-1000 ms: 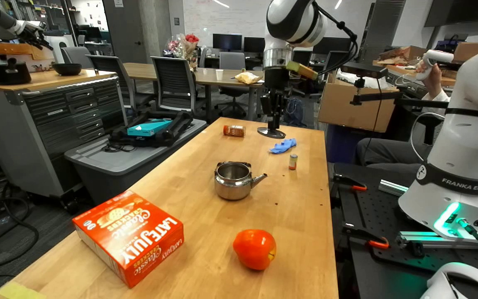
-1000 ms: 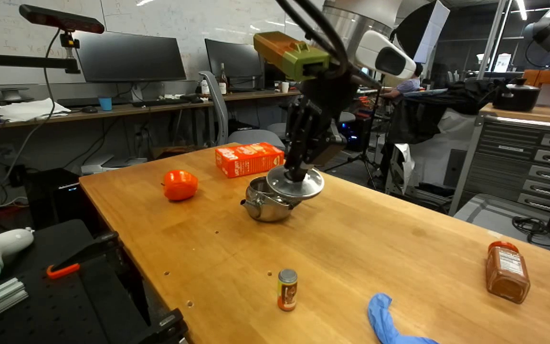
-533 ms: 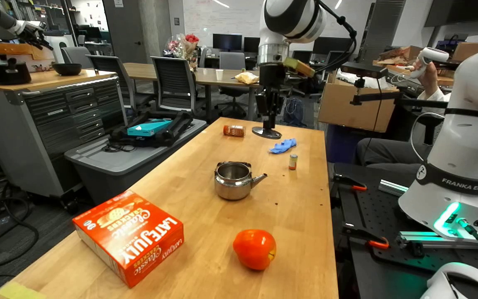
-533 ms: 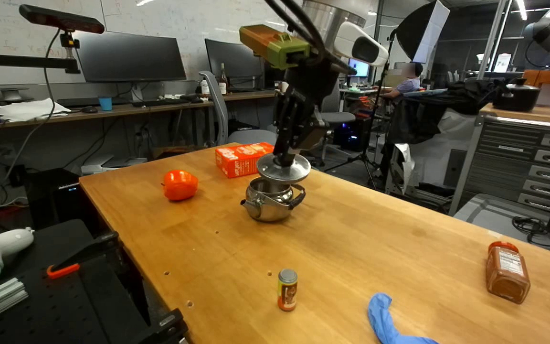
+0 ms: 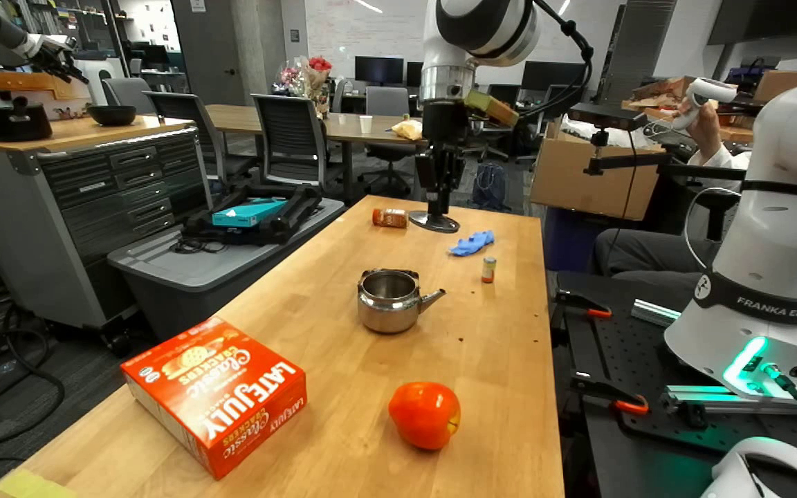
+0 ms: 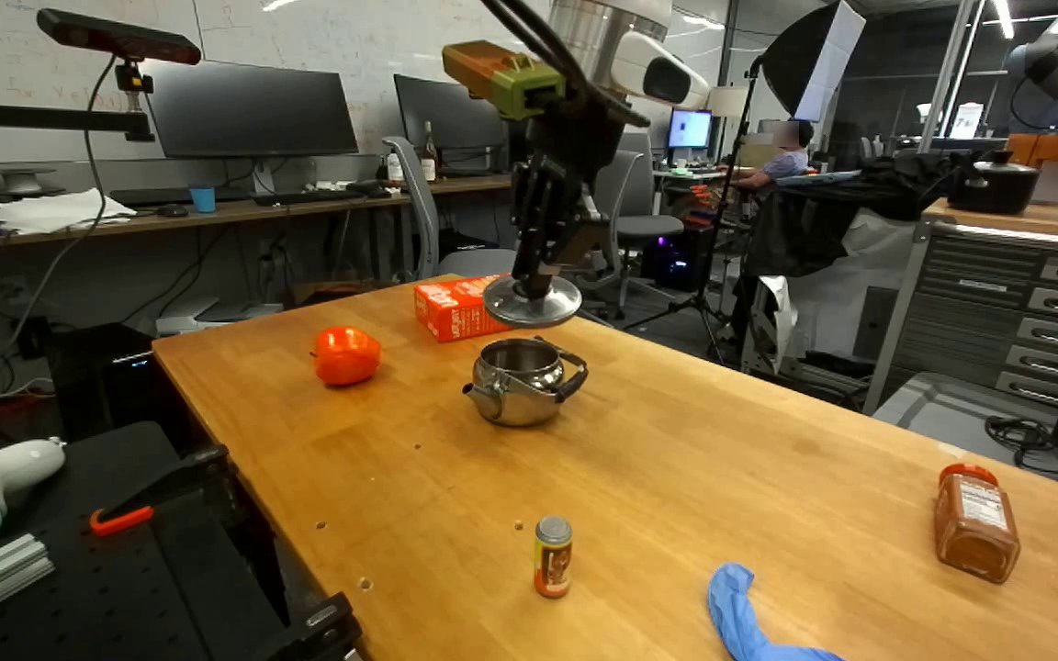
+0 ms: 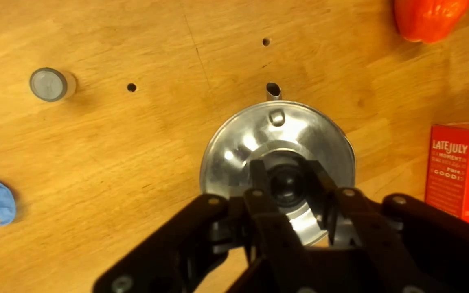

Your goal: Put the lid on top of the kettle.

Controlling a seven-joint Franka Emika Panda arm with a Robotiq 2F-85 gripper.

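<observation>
Gripper (image 7: 286, 166) pinching lid (image 6: 531, 312) by dark knob (image 7: 287, 187), in air above kettle (image 6: 518, 390), gap visible. Wrist view: lid hides most of kettle, spout tip (image 7: 274, 90) shows at 12 o'clock; cracker box (image 7: 460, 175) at 3 o'clock cut off by frame, "LATE JULY" readable. Arm base (image 5: 765, 304) reads "FRANKA EMIKA".

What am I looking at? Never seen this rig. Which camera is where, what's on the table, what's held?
A robot arm with a gripper, its pinching hand. Two cameras outside the robot give the exterior views; the wrist view looks down from the arm's end. The gripper holds a silver lid by its dark knob, above an open kettle and not touching it. The kettle shares the wooden table with a cracker box, a red-orange fruit, a small grey-topped jar, a blue glove and a red-capped jar on its side.
</observation>
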